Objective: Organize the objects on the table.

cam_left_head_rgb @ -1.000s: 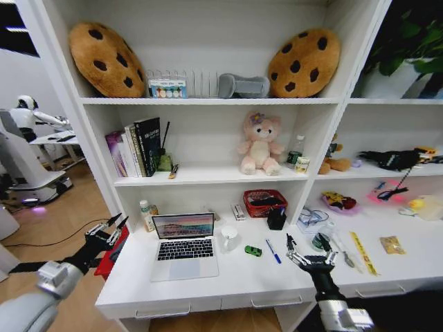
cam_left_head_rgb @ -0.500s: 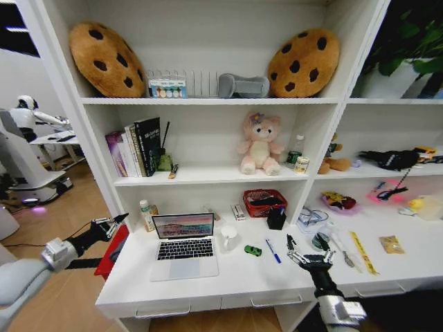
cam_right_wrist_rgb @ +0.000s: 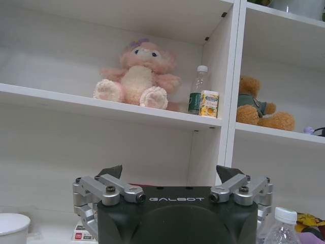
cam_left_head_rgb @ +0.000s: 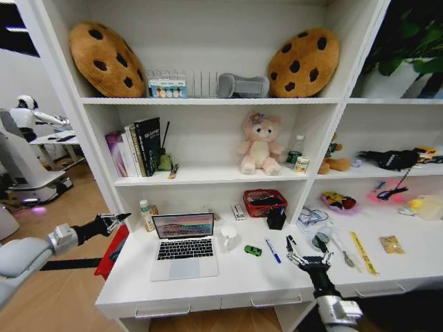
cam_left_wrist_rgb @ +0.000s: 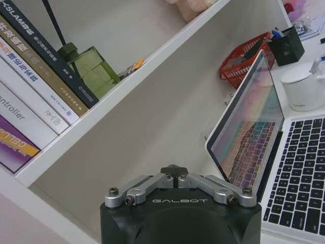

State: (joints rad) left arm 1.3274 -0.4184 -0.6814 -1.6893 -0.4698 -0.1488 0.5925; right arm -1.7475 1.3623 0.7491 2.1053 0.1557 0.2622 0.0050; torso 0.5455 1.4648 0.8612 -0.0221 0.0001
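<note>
Right gripper point(cam_left_head_rgb: 306, 259), jaws spread wide and empty, poised at the white desk's point(cam_left_head_rgb: 228, 280) front edge, black pen point(cam_left_head_rgb: 290, 243) just beyond and blue pen point(cam_left_head_rgb: 273, 251) to its left, both pointing front-to-back. Left gripper point(cam_left_head_rgb: 111, 220), jaws closed, off the desk's left end.

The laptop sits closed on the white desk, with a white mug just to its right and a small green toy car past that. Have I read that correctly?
Not quite: the laptop is open, its screen lit and upright, as the head view shows. The rest stands: it sits on the white desk, with the white mug just to its right and the small green toy car past that.
</note>
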